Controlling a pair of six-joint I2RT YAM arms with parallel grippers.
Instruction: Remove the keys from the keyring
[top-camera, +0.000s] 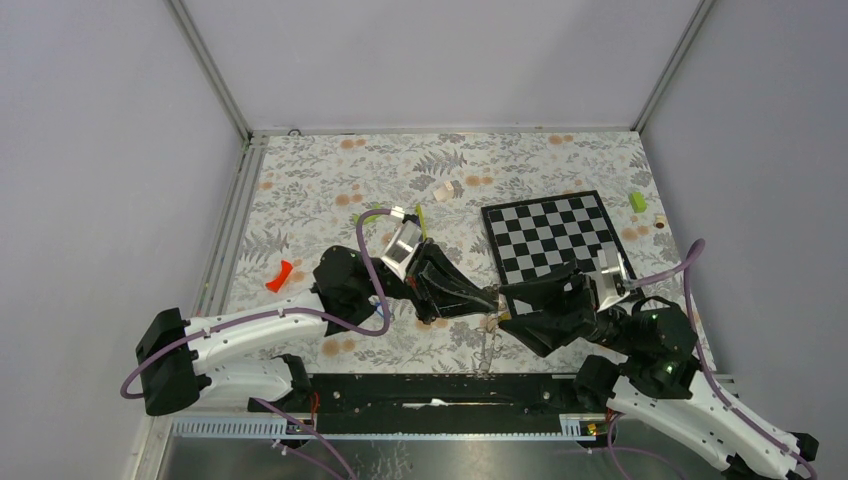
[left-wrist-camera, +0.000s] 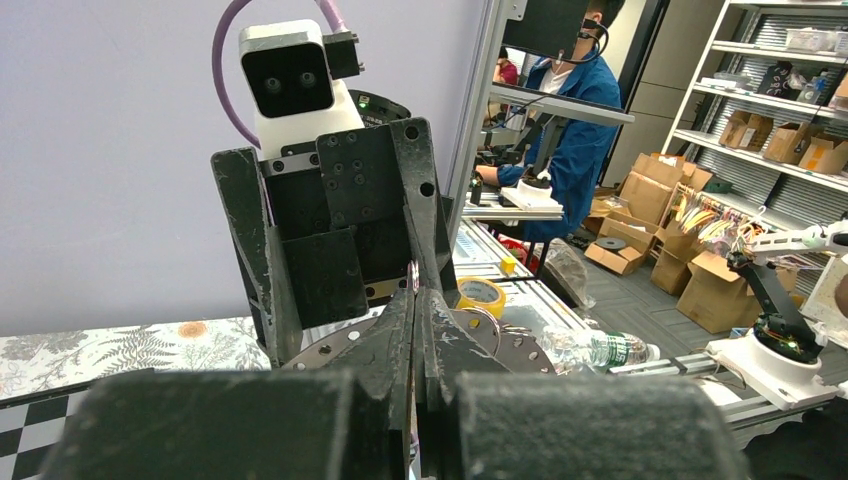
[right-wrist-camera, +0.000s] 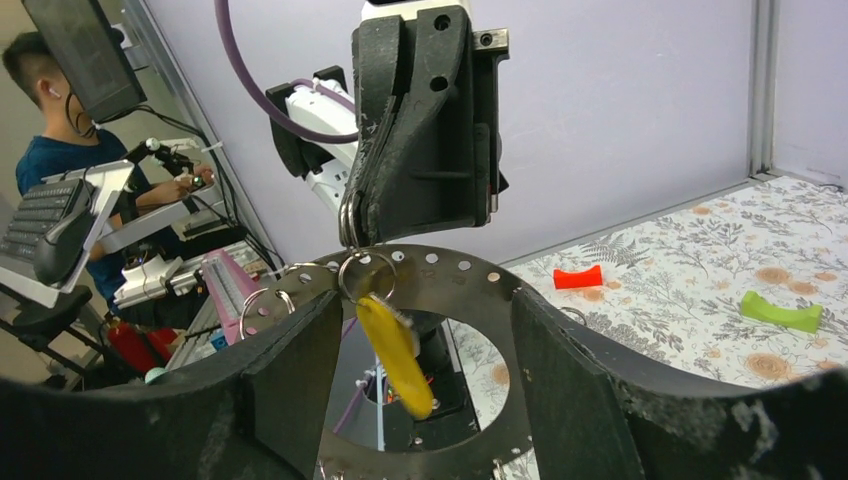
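Note:
The keyring (right-wrist-camera: 440, 262), a wide flat grey hoop with small holes, stands lifted between my right gripper's spread fingers (right-wrist-camera: 290, 370). My right gripper (right-wrist-camera: 430, 335) is not yet closed on it. My left gripper (right-wrist-camera: 350, 235) comes from the left and is shut on the small split ring of the yellow-tagged key (right-wrist-camera: 395, 355), which hangs through the hoop. In the top view both grippers, left (top-camera: 492, 298) and right (top-camera: 508, 310), meet near the table's front, and more keys (top-camera: 487, 345) dangle below. In the left wrist view my left gripper (left-wrist-camera: 415, 300) is shut, with the hoop (left-wrist-camera: 530, 350) behind it.
The checkered board (top-camera: 550, 235) lies at the right behind the right arm. A red block (top-camera: 279, 276) lies at the left. A lime-green block (top-camera: 637, 202) sits by the board's far corner. A thin yellow-green stick (top-camera: 420, 215) and a small white object (top-camera: 446, 190) lie further back.

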